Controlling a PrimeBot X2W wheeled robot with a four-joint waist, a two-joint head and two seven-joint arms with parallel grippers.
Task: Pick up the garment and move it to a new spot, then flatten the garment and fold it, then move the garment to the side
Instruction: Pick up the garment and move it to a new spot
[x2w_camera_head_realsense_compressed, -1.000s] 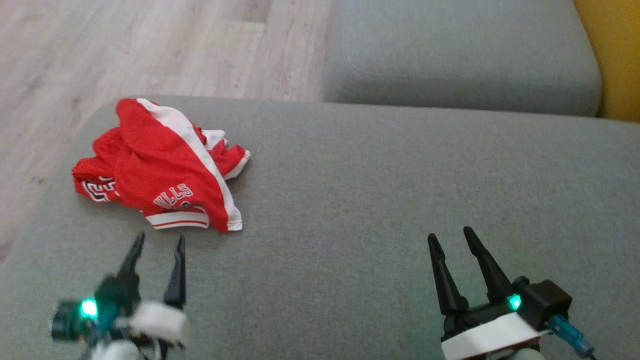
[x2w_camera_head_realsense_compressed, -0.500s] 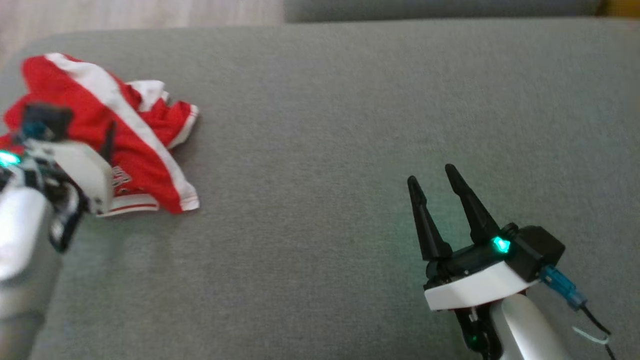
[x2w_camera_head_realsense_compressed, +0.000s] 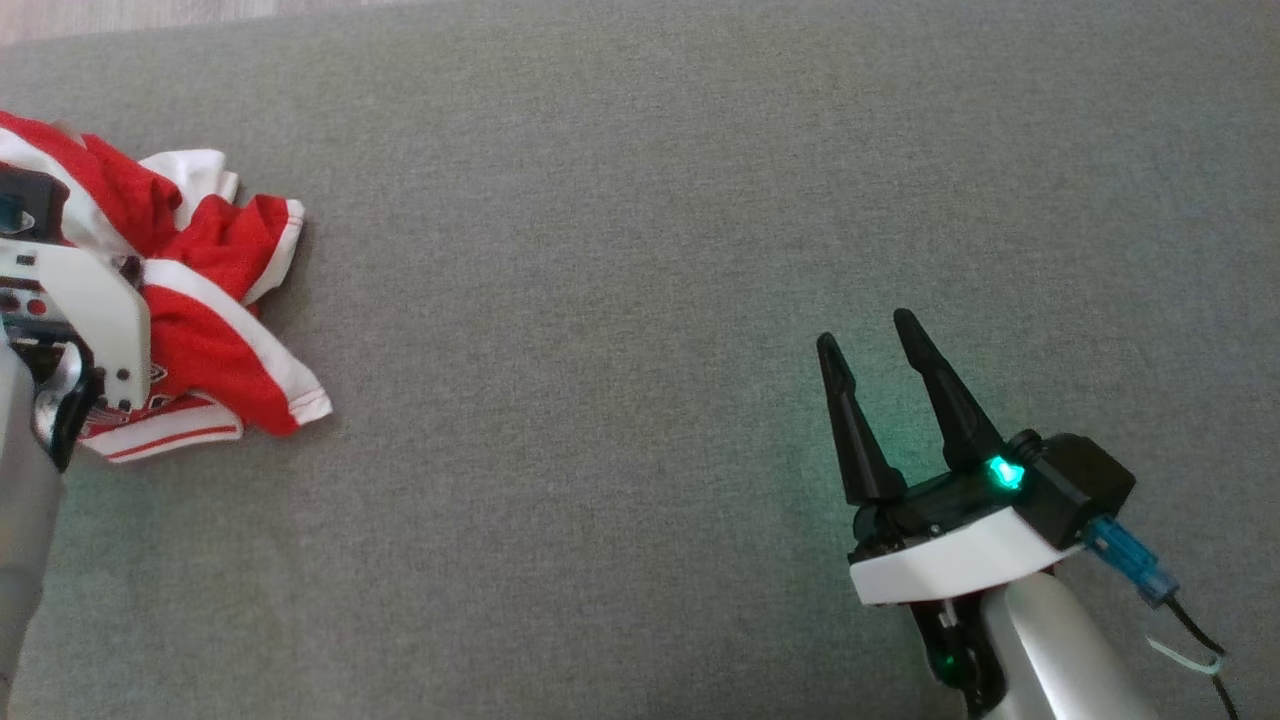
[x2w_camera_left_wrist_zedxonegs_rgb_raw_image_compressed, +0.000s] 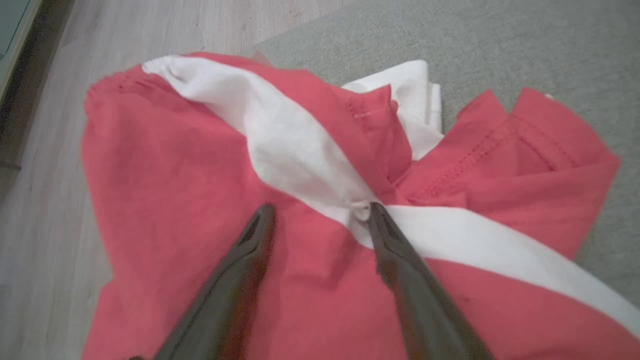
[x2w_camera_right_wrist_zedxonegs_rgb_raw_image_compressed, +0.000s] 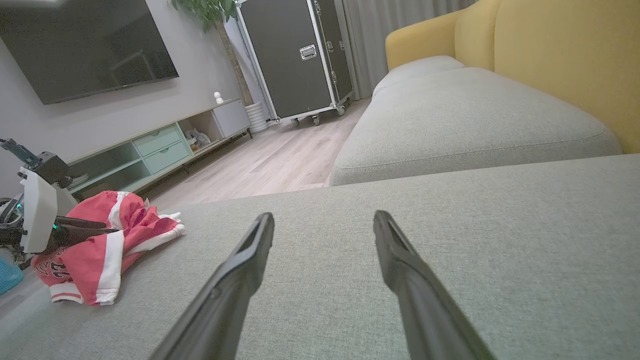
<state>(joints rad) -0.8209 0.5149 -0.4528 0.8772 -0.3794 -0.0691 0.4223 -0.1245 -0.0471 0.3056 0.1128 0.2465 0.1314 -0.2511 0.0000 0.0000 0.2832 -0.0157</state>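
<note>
The garment (x2w_camera_head_realsense_compressed: 215, 340) is a crumpled red jersey with white stripes, lying at the left end of the grey sofa cushion (x2w_camera_head_realsense_compressed: 640, 250). My left gripper (x2w_camera_left_wrist_zedxonegs_rgb_raw_image_compressed: 320, 210) is down on it, open, both fingers spread across the red cloth. One fingertip (x2w_camera_left_wrist_zedxonegs_rgb_raw_image_compressed: 376, 212) touches a bunched white stripe. In the head view the left wrist housing (x2w_camera_head_realsense_compressed: 90, 310) covers part of the garment. My right gripper (x2w_camera_head_realsense_compressed: 870, 335) hovers open over bare cushion far to the right, holding nothing. The right wrist view shows the garment (x2w_camera_right_wrist_zedxonegs_rgb_raw_image_compressed: 110, 240) at the far left.
Wooden floor (x2w_camera_left_wrist_zedxonegs_rgb_raw_image_compressed: 45, 240) lies just past the cushion's left edge, close behind the garment. A second grey cushion (x2w_camera_right_wrist_zedxonegs_rgb_raw_image_compressed: 470, 115) and a yellow backrest (x2w_camera_right_wrist_zedxonegs_rgb_raw_image_compressed: 565, 60) stand to the right. A TV cabinet (x2w_camera_right_wrist_zedxonegs_rgb_raw_image_compressed: 165, 150) and a black case (x2w_camera_right_wrist_zedxonegs_rgb_raw_image_compressed: 295, 55) stand across the room.
The head camera has tilted down and shifted. My left gripper has moved from in front of the garment onto it, still open. The right gripper has stayed open over the cushion.
</note>
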